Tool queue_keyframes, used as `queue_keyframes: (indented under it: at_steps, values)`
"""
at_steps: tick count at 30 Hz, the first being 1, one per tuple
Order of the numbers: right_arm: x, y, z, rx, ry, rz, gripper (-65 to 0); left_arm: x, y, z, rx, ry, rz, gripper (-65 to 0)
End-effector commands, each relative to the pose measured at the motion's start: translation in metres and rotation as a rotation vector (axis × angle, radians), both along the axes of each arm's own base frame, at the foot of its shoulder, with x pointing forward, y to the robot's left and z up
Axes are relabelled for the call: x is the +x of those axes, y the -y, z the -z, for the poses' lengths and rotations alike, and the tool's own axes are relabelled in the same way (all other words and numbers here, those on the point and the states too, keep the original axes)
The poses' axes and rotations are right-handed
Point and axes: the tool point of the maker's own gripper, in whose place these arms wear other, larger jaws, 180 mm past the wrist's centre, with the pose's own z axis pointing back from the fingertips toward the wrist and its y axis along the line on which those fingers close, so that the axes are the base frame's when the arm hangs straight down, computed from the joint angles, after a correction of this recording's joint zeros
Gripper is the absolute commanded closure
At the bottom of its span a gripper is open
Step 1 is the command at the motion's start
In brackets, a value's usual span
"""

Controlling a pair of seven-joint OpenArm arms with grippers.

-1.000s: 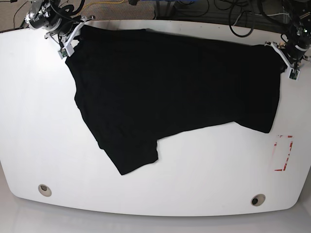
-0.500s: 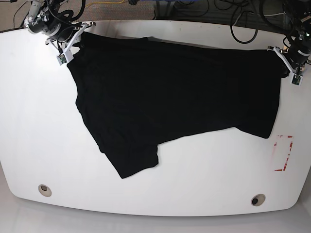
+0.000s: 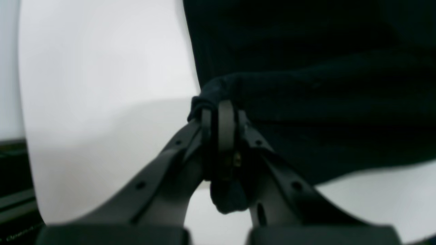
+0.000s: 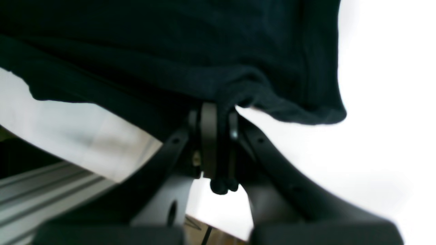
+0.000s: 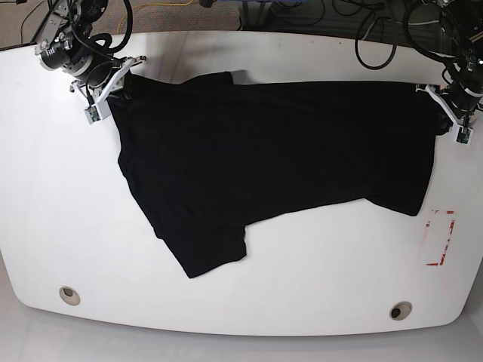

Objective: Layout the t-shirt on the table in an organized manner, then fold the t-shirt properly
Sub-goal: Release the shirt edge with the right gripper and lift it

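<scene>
While the t-shirt (image 5: 272, 162) lay spread across the far half of the table (image 5: 68, 204), both arms held it by its far corners; the left gripper (image 5: 445, 113), at the right of the base view, was pinched on a bunched fold at that edge, and the right gripper (image 5: 113, 81), at the base view's left, was pinched on the opposite corner. Each wrist view showed the jaws pressed together with a small wad of black cloth squeezed between them and a nub poking out below; the left gripper (image 3: 221, 115) and the right gripper (image 4: 214, 117) both had only a thin bite. One sleeve trailed toward the near side, away from the red rectangle mark (image 5: 440, 237), so the layout looked unfinished.

The chief risk, by my judgement, was slippage; so little fabric sat in each pinch that a stronger pull apart could drag a corner free and let that side collapse into wrinkles. Uneven motion of the two arms would skew the shirt further; it already sat at a slant. Both grips were close to the table's far edge, so pulling farther back could draw cloth over the rim.
</scene>
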Motion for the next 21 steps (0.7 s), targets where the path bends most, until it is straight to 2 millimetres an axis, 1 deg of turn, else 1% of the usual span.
queue_keyframes:
  at_steps: [1,4,8,12,16,21]
  values:
    - [0.012,0.004,-0.008,0.004,0.044,0.007,0.0,0.01,-0.006,-0.015,0.021,0.051,-0.004,0.0]
    - [0.018,0.005,-0.005,0.019,0.045,0.017,0.0,0.016,-0.006,-0.018,0.02,0.067,-0.002,0.0]
    - [0.023,0.006,0.005,0.049,0.026,0.035,0.0,0.021,-0.006,-0.02,0.018,0.077,-0.001,0.0]
    - [0.03,0.008,0.01,0.068,0.02,0.047,0.0,0.018,-0.008,-0.009,-0.006,0.051,-0.014,0.0]
    - [0.035,0.008,0.011,0.078,0.021,0.053,0.0,0.025,-0.013,-0.002,-0.037,0.052,-0.037,0.0]
    - [0.042,0.009,0.014,0.094,0.022,0.062,0.0,0.024,-0.024,0.009,-0.055,0.018,-0.06,0.0]
